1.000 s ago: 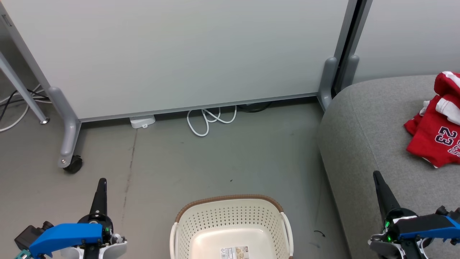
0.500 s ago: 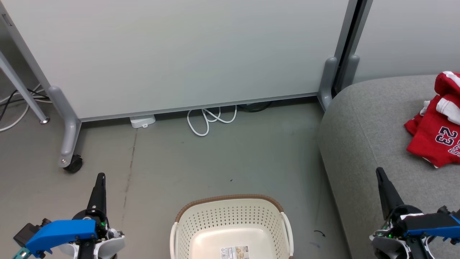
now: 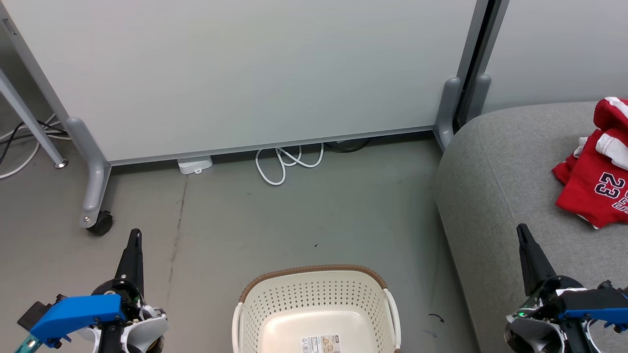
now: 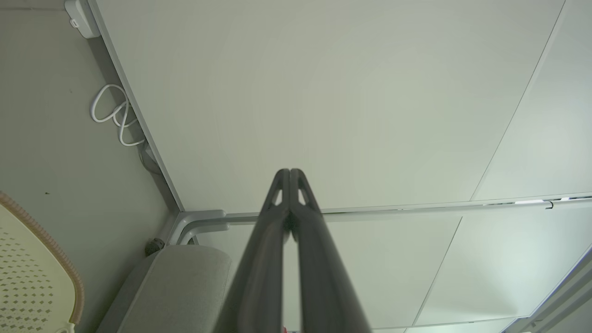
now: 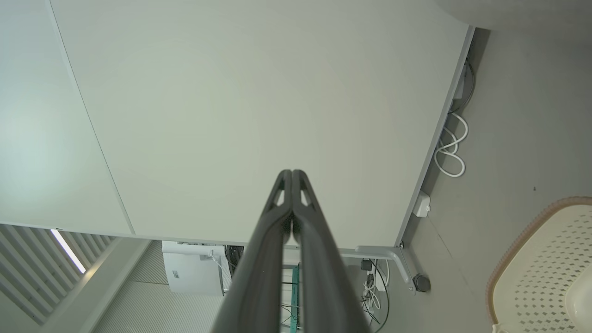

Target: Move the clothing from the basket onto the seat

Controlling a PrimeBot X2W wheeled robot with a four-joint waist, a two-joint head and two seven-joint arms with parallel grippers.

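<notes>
The cream basket [image 3: 314, 294] with a brown rim stands on the floor at the bottom centre; a paper label lies on its bare bottom and no fabric shows inside. Red clothing [image 3: 596, 181] with white stripes and the number 23 lies crumpled on the grey seat [image 3: 495, 181] at the right. My left gripper [image 3: 134, 235] is at the lower left over the floor, shut with nothing in it. Over the seat's front edge at the lower right, my right gripper [image 3: 521, 229] is shut and holds nothing. Both wrist views show the fingers pressed together, left gripper [image 4: 290, 173], right gripper [image 5: 292, 173].
A white partition panel [image 3: 245, 73] on grey wheeled feet [image 3: 95, 196] stands behind the basket. A coiled white cable [image 3: 284, 164] and a small white box [image 3: 195, 165] lie at its base. More cables [image 3: 19, 147] trail at the far left. Grey floor separates basket and panel.
Both grippers have drawn slightly outward and upward in the head view, the left one leftward, the right one rightward. Basket, clothing and seat have not moved.
</notes>
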